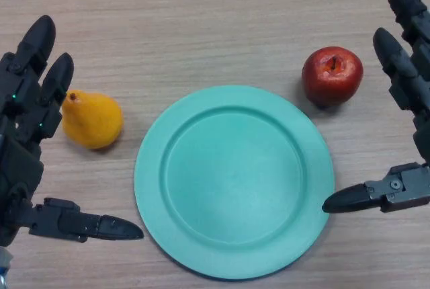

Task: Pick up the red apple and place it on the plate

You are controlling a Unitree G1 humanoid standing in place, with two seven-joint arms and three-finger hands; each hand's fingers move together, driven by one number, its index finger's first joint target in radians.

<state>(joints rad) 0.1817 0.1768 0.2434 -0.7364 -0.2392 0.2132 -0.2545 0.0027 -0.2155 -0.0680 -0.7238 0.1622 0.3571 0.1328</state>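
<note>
Teal plate (234,181) holds nothing; red apple (332,75) beside rim; both robot hands spread: left (27,141), right (410,101).

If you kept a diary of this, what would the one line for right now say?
stage: before pickup | red apple: on table, right of plate | plate: bare | pear: left | left hand: open | right hand: open near apple

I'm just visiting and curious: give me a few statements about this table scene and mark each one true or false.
1. The red apple lies on the green plate. False: it sits on the table beside the plate's far right edge.
2. The plate holds nothing. True.
3. The right robot hand grips the apple. False: it is open, apart from the apple.
4. A yellow pear lies left of the plate. True.
5. The left robot hand is open. True.
</note>
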